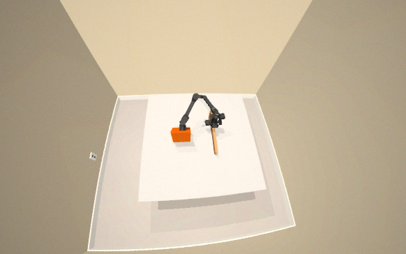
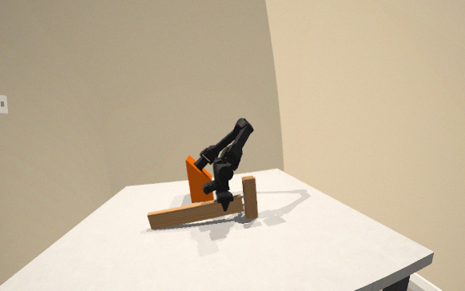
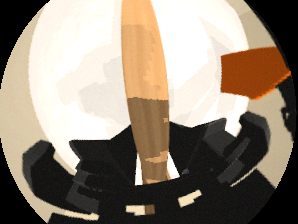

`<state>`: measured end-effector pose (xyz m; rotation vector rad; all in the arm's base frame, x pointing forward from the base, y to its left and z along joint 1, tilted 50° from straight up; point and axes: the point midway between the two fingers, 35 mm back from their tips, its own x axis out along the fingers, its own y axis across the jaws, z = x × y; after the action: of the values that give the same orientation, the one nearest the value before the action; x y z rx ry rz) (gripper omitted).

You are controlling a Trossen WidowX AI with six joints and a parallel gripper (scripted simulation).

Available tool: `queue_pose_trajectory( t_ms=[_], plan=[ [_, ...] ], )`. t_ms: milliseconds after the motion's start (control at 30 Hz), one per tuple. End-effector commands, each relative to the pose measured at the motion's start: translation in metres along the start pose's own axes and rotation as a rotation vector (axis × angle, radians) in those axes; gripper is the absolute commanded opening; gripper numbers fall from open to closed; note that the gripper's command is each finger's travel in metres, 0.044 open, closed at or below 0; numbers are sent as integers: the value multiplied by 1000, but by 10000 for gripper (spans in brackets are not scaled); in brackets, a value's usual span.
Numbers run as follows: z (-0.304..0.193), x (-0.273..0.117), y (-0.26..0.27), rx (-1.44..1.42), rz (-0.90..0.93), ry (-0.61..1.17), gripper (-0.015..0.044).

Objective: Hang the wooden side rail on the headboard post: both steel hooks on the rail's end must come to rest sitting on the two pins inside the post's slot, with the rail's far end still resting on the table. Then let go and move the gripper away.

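Observation:
The wooden side rail [image 1: 215, 142] [image 2: 180, 215] [image 3: 145, 65] slopes up towards the headboard post [image 2: 250, 197], its far end low at the table. My gripper [image 2: 225, 205] [image 3: 154, 142] is shut on the rail near its raised hook end, one finger on each side. The post stands upright just beyond that end. In the exterior view a narrow gap shows between rail end and post, with small grey bits of the hooks in it. The slot and pins are hidden, so whether the hooks sit on the pins cannot be told. In the top view the arm covers most of this end.
The orange base block [image 1: 181, 135] [image 2: 199, 185] [image 3: 252, 72] of the arm stands on the white table [image 1: 174, 174] [image 2: 304, 248], to the left of the rail in the top view. The arm arches from it over to the rail. A wall rises behind the table's back edge.

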<state>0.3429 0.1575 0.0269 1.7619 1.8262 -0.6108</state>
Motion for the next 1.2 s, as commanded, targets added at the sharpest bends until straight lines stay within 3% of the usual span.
queue_pose_trajectory(
  t_ms=[0,1167],
  plan=[
    [-2,-3,3,0,13,2,0],
    [-6,-3,3,0,13,2,0]
  ],
)
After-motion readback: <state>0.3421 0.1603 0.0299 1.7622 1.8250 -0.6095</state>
